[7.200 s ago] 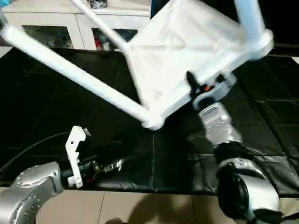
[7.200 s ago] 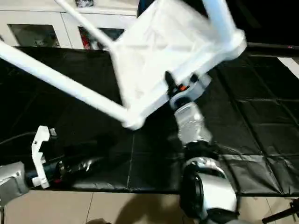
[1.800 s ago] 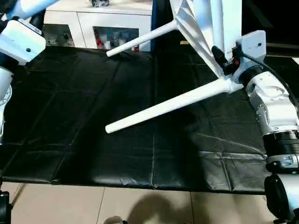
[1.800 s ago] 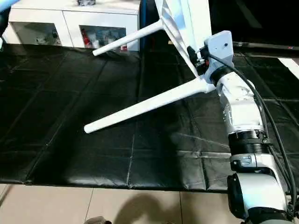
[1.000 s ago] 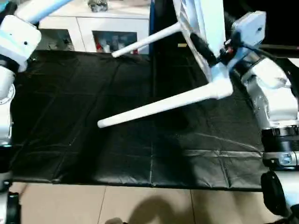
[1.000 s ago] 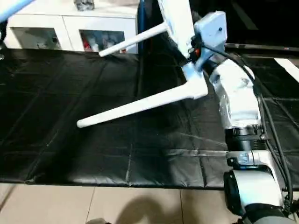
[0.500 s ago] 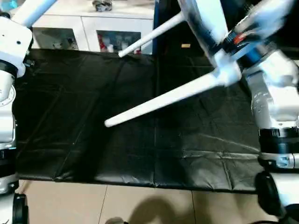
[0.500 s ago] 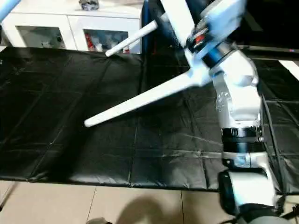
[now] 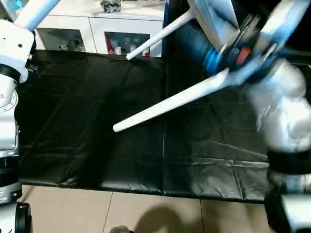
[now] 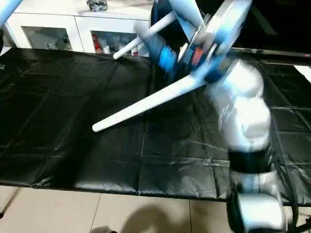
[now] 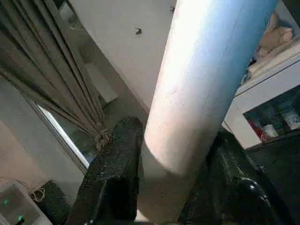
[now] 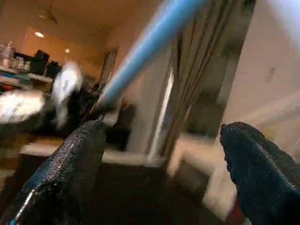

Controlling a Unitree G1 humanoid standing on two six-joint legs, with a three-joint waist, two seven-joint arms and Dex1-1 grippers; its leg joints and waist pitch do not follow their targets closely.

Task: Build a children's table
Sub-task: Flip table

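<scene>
Left eye view shows me a black mat (image 9: 97,121) spread over a table top above a pale tiled floor (image 9: 146,213). At 12 o'clock stands a white cabinet (image 9: 97,29) with glass doors. The children's table (image 9: 204,19) hangs in the air at about 1 o'clock, with one long leg (image 9: 170,104) slanting down toward the middle of the mat. My left gripper (image 11: 173,154) pinches another leg (image 11: 201,84) between its two black fingers. My right gripper (image 12: 159,159) has its fingers spread wide with nothing between them; I see curtains (image 12: 197,70) past it
</scene>
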